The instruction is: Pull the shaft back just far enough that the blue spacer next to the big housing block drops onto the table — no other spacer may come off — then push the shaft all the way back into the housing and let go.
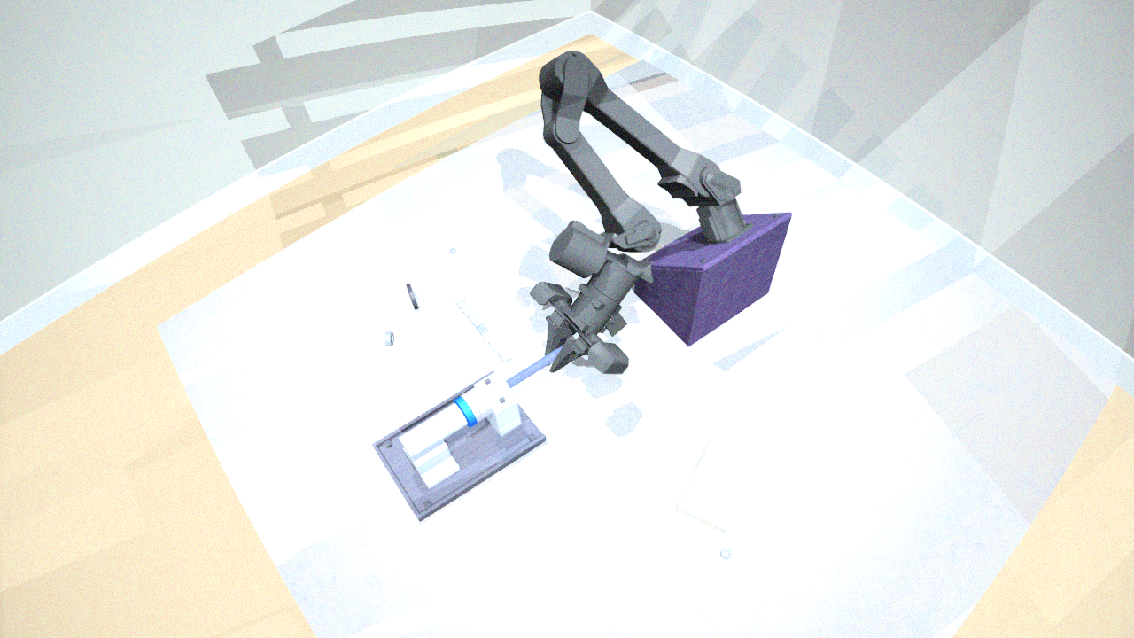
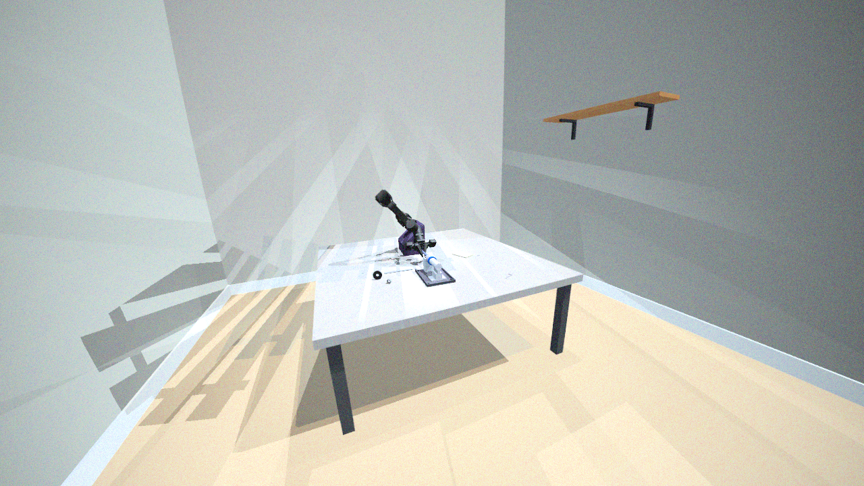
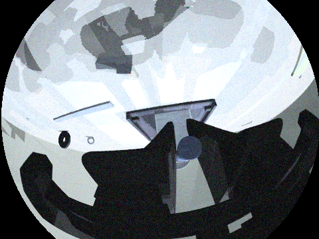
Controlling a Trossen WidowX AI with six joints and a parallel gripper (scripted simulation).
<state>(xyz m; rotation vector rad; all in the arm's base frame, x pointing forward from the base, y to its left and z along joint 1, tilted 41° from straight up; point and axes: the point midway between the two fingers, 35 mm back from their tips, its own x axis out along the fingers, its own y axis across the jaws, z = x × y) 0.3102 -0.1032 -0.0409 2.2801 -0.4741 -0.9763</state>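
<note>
The blue spacer [image 1: 465,411] [image 2: 431,260] sits up on the white assembly, between the long white cylinder [image 1: 436,428] and pale ring-like parts beside the white block with bolts [image 1: 506,416]. It is not on the table. The dark base plate [image 1: 476,462] [image 3: 173,103] carries the assembly. The blue-grey shaft [image 1: 529,370] [image 3: 189,147] sticks out of the bolted block toward the arm. My gripper [image 1: 552,360] [image 3: 179,125] is shut on the shaft near its outer end. Overexposure blurs the edges of the white parts, so separate pale spacers are hard to tell.
A black ring [image 1: 411,296] [image 2: 376,275] [image 3: 64,139] and a small pale ring [image 1: 389,338] [image 3: 90,140] lie beyond the base plate. A thin pale bar [image 1: 481,328] [image 3: 83,111] lies nearer. The arm stands on a purple pedestal [image 1: 713,293]. Another small ring [image 1: 726,554] lies lower right.
</note>
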